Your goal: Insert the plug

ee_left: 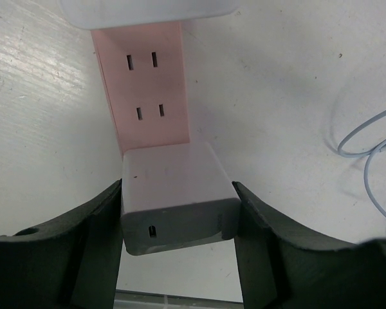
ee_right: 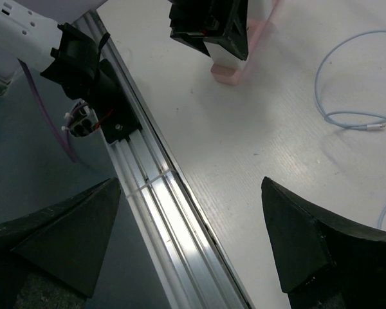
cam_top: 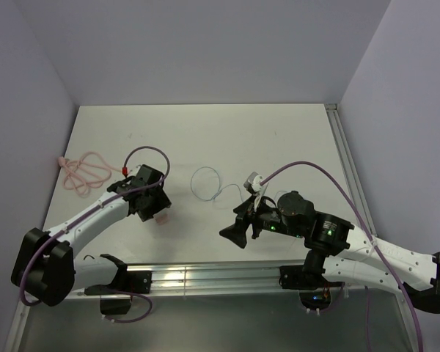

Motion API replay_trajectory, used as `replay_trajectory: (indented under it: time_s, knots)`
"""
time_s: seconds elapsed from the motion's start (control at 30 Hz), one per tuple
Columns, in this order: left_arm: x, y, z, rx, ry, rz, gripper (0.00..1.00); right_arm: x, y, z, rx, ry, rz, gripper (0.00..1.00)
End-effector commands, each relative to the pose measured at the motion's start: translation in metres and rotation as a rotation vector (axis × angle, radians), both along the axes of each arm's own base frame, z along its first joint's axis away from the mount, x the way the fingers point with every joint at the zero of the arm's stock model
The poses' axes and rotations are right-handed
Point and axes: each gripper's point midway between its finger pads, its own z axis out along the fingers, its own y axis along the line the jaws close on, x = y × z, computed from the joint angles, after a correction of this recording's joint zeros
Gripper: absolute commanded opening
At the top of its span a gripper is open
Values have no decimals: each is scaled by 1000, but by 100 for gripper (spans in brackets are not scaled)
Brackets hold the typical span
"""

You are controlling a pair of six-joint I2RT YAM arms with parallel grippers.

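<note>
The thin whitish-grey wire [cam_top: 204, 183] lies looped on the table between the arms. Its tiny pale plug head [ee_right: 375, 127] rests flat on the table, held by nothing. The pink socket strip [ee_left: 151, 96] lies under my left gripper [ee_left: 177, 225], which is shut on a white charger block [ee_left: 174, 187] standing on the strip, its small port facing the camera. In the top view the left gripper [cam_top: 155, 207] is over the strip [cam_top: 162, 218]. My right gripper [ee_right: 190, 187] is open and empty above the table's near edge, to the right of the strip [ee_right: 235, 72].
The strip's pink cord [cam_top: 84, 172] is coiled at the far left. A second white block [ee_left: 148, 9] sits further along the strip. An aluminium rail [ee_right: 161, 212] runs along the near table edge. Purple robot cables [cam_top: 330, 176] arc over the right side.
</note>
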Motion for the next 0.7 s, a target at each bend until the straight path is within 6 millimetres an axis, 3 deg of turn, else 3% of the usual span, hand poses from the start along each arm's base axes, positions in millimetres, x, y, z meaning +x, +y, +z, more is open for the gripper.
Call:
replay_trajectory:
  time_s: [0.0,0.33,0.43,0.47,0.57,0.6,0.67]
  knots:
    - [-78,13,-68,57,341,-38,0,1,1,12,47,-21,-2,97]
    - [-82,19,-67,86,368,-22,0,2,2,15,33,-14,-5,97]
    - [-74,21,-59,108,345,-5,1,3,2,16,37,-12,-11,97]
    - [-72,21,-56,105,334,-3,7,3,2,14,37,-5,-15,97]
    - [-63,18,-39,77,265,22,39,3,3,12,38,8,-18,97]
    - [-63,19,-33,74,259,38,57,4,4,11,33,13,-21,97]
    - [-58,18,-21,52,207,41,69,5,5,12,35,20,-29,97]
